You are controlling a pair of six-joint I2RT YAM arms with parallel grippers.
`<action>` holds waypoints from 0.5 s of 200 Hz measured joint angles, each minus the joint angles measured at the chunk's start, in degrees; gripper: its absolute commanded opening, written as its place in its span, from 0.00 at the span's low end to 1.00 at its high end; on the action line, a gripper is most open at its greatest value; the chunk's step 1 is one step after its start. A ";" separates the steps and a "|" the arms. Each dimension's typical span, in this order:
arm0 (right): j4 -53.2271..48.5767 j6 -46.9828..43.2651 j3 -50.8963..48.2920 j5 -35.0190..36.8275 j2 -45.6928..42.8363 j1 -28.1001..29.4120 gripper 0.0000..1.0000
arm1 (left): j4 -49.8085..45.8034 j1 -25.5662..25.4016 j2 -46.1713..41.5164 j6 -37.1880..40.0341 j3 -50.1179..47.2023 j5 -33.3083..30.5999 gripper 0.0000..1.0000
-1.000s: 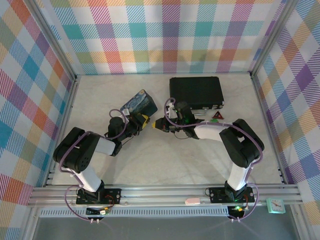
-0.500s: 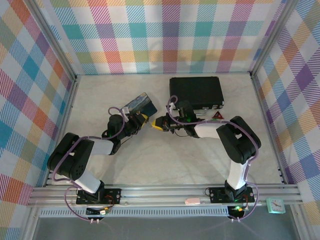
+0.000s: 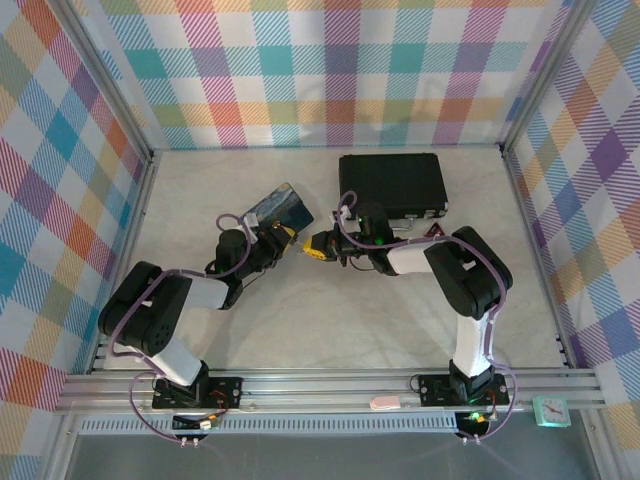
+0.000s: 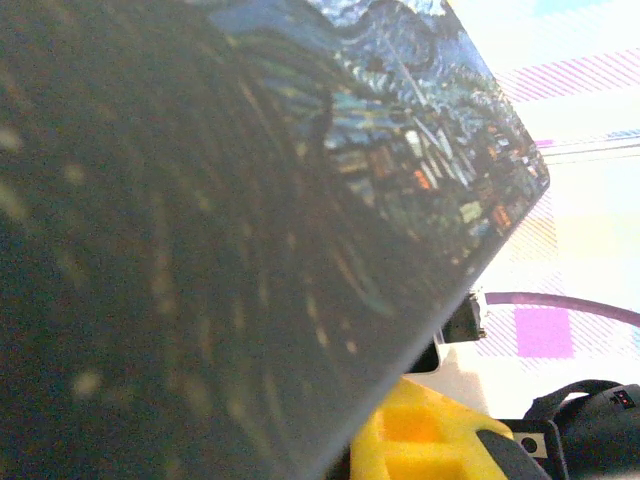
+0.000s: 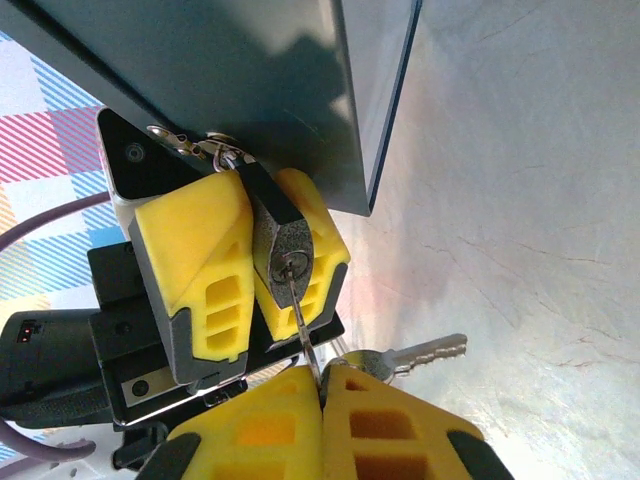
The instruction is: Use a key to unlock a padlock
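Right wrist: key partly inside padlock

The padlock shows a dull grey metal face, the key bright, polished metal. The jaws are matt yellow moulded plastic. The tin carries a glossy painted finish, and the pale counter looks smooth, stone-veined, faintly shiny.

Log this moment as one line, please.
left pincer: shut on padlock | right pincer: shut on key | key: inserted in padlock
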 measured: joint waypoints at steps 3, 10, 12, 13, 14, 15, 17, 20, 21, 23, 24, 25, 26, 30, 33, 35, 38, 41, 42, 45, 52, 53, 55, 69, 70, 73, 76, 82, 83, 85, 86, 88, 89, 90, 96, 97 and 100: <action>-0.20 -0.42 -0.04 0.07 -0.13 0.00 0.00 | 0.04 0.00 0.13 -0.22 0.00 0.09 0.00; -0.94 -1.27 -0.20 0.37 -0.44 0.02 0.00 | 0.50 0.00 0.46 -0.52 0.00 0.33 0.00; -1.05 -1.38 -0.22 0.44 -0.52 0.02 0.00 | 0.63 0.00 0.57 -0.57 0.00 0.39 0.00; -1.14 -1.44 -0.24 0.50 -0.59 0.02 0.00 | 0.68 0.00 0.61 -0.59 0.00 0.44 0.00; -1.18 -1.53 -0.24 0.55 -0.61 0.02 0.00 | 0.81 -0.02 0.68 -0.66 0.00 0.46 0.00; -1.31 -1.70 -0.26 0.61 -0.68 0.02 0.00 | 0.90 -0.02 0.72 -0.70 0.00 0.46 0.00; -1.46 -1.92 -0.31 0.72 -0.81 0.02 0.00 | 1.01 -0.02 0.81 -0.76 0.00 0.52 0.00; -1.70 -2.23 -0.33 0.83 -0.94 0.02 0.00 | 1.16 -0.02 0.94 -0.92 0.00 0.63 0.00; -1.77 -2.29 -0.33 0.85 -0.98 0.02 0.00 | 1.20 -0.02 0.96 -0.98 0.00 0.66 0.00; -1.88 -2.51 -0.35 1.01 -1.07 0.04 0.00 | 1.27 -0.02 1.03 -1.01 0.00 0.70 0.00; -1.99 -2.67 -0.35 1.03 -1.11 0.04 0.00 | 1.29 -0.02 1.03 -1.03 0.00 0.70 0.00; -2.08 -2.73 -0.35 1.03 -1.14 0.04 0.00 | 1.31 -0.02 1.03 -1.09 0.00 0.70 0.00; -2.12 -2.78 -0.35 1.07 -1.18 0.04 0.00 | 1.33 -0.02 1.05 -1.14 0.00 0.72 0.00; -2.45 -3.13 -0.35 1.27 -1.36 0.07 0.00 | 1.42 -0.04 1.09 -1.29 0.00 0.76 0.00; -2.64 -3.30 -0.35 1.31 -1.44 0.09 0.00 | 1.49 -0.04 1.09 -1.44 0.00 0.79 0.00; -2.69 -3.52 -0.35 1.42 -1.51 0.11 0.00 | 1.51 -0.04 1.09 -1.49 0.00 0.79 0.00; -2.91 -3.76 -0.35 1.46 -1.62 0.17 0.00 | 1.55 -0.07 1.09 -1.64 0.00 0.79 0.00; -3.04 -4.00 -0.35 1.53 -1.68 0.20 0.00 | 1.62 -0.07 1.09 -1.70 0.00 0.79 0.00; -3.08 -4.09 -0.35 1.60 -1.73 0.22 0.00 | 1.64 -0.07 1.09 -1.75 0.00 0.79 0.00; -3.28 -4.35 -0.35 1.68 -1.81 0.26 0.00 | 1.66 -0.07 1.09 -1.84 0.00 0.79 0.00; -3.54 -4.72 -0.35 1.90 -1.95 0.31 0.00 | 1.68 -0.07 1.09 -1.88 0.00 0.76 0.00; -3.58 -4.79 -0.35 1.90 -1.95 0.31 0.00 | 1.66 -0.07 1.09 -1.90 0.00 0.79 0.00; -3.72 -4.87 -0.35 1.92 -1.95 0.33 0.00 | 1.66 -0.07 1.09 -1.90 0.00 0.79 0.00; -4.44 -5.92 -0.35 2.19 -2.25 0.42 0.00 | 1.46 -0.11 1.09 -1.99 0.00 0.81 0.00; -4.55 -6.05 -0.35 2.27 -2.29 0.42 0.00 | 1.44 -0.11 1.09 -1.99 0.00 0.81 0.00; -4.81 -6.16 -0.35 2.38 -2.38 0.44 0.00 | 1.42 -0.11 1.09 -1.99 0.00 0.81 0.00; -4.96 -6.43 -0.35 2.45 -2.47 0.46 0.00 | 1.40 -0.11 1.09 -1.99 0.00 0.85 0.00; -5.42 -7.04 -0.35 2.64 -2.62 0.52 0.00 | 1.22 -0.13 1.07 -2.01 0.04 0.87 0.00; -5.49 -7.13 -0.35 2.69 -2.67 0.52 0.00 | 1.20 -0.13 1.07 -1.99 0.07 0.92 0.00; -5.84 -7.41 -0.35 2.80 -2.73 0.52 0.00 | 1.16 -0.13 1.07 -1.99 0.09 0.92 0.00; -5.92 -7.48 -0.33 2.84 -2.75 0.52 0.00 | 1.14 -0.15 1.07 -1.99 0.11 0.98 0.00; -6.16 -7.65 -0.33 2.89 -2.82 0.55 0.00 | 1.05 -0.17 1.07 -1.99 0.11 1.03 0.00; -6.36 -7.93 -0.33 2.95 -2.84 0.57 0.00 | 1.03 -0.17 1.07 -1.99 0.13 1.05 0.00; -6.49 -8.09 -0.31 2.97 -2.86 0.57 0.00 | 1.01 -0.17 1.07 -1.99 0.15 1.09 0.00; -7.37 -8.94 -0.24 3.02 -3.04 0.57 0.00 | 0.79 -0.24 1.07 -1.97 0.22 1.31 0.00; -7.52 -9.09 -0.22 3.02 -3.08 0.57 0.00 | 0.76 -0.24 1.07 -1.97 0.22 1.33 0.00; -8.20 -9.68 -0.07 3.06 -3.21 0.57 0.00 | 0.72 -0.28 1.07 -1.97 0.22 1.49 0.00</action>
